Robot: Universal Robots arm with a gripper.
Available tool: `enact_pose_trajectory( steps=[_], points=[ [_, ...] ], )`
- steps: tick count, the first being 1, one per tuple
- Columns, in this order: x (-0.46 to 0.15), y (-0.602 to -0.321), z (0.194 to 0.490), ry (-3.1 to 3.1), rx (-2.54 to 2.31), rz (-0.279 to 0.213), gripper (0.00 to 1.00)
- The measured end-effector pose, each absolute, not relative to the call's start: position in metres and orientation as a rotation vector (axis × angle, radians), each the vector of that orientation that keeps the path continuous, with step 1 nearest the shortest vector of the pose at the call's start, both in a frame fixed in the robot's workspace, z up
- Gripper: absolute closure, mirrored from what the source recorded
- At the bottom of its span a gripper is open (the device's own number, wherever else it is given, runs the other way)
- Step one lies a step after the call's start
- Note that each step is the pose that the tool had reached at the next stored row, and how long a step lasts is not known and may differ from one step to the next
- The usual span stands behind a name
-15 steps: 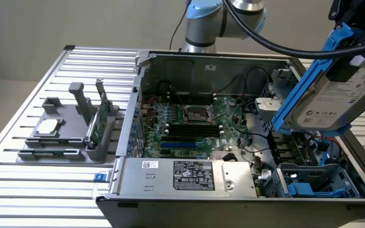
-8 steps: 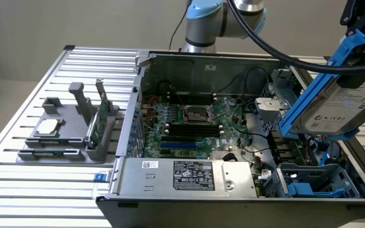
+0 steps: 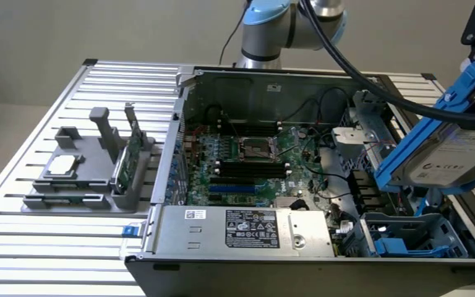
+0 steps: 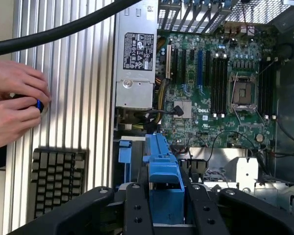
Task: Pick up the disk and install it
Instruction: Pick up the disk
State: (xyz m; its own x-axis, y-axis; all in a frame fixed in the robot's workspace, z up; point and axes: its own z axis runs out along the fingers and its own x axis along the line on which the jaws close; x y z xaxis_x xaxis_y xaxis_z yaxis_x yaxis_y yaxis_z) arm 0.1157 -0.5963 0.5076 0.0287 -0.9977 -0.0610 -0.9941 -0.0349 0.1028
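Observation:
The disk [image 3: 456, 154], a silver-grey drive with a white label in a blue carrier bracket, hangs tilted in the air at the exterior view's right. It is above the blue drive bay [image 3: 402, 241] in the front right corner of the open computer case [image 3: 271, 83]. In the wrist view my gripper [image 4: 165, 193] is shut on the disk's blue carrier [image 4: 161, 166], with a black finger [image 4: 137, 210] on either side of it. The case's drive bay area lies beyond it.
The motherboard [image 3: 254, 161] and the power supply [image 3: 242, 229] fill the case. A grey fixture [image 3: 89, 176] at the exterior view's left holds a square chip and a green card. A thick black cable [image 3: 370, 80] crosses over the case. A person's hands [image 4: 14, 105] and a keyboard [image 4: 56, 178] lie beside the case.

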Motion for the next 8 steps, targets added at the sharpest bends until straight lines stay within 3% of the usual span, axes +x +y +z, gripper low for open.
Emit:
enact_pose_trajectory(
  steps=[8],
  points=[
    [0.122,-0.611,0.498,-2.164,2.233,-0.187,0.67]
  ],
)
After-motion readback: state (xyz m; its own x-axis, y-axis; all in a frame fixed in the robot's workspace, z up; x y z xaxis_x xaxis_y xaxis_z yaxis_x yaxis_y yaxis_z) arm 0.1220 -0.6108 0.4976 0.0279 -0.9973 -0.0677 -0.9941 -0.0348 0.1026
